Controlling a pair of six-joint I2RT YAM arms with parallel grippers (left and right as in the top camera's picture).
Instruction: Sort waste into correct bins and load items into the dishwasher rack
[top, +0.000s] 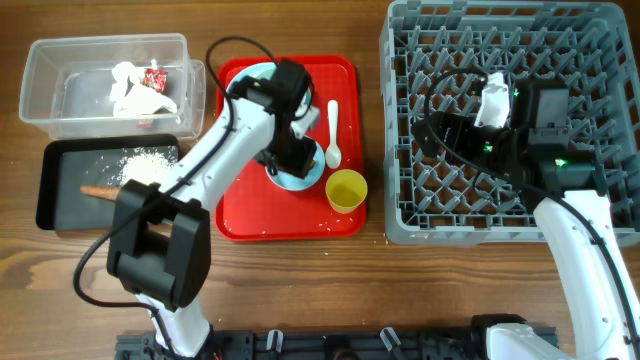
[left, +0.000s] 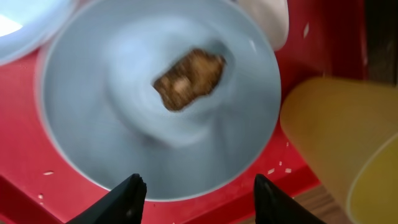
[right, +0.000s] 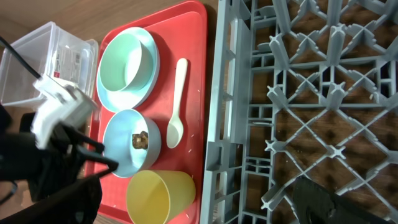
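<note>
Brown lump (left: 189, 78) lies in blue bowl (left: 124, 149) on red tray (left: 18, 165). L gripper (left: 199, 190) hovers above, fingers apart. Step: waste sort. Next, I reckon: drop, pinch lump, carry to black tray (top: 60, 210).

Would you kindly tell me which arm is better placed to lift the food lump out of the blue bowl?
Left. Its open jaws hang right above the food lump in the blue bowl; the right arm is over the rack.
</note>
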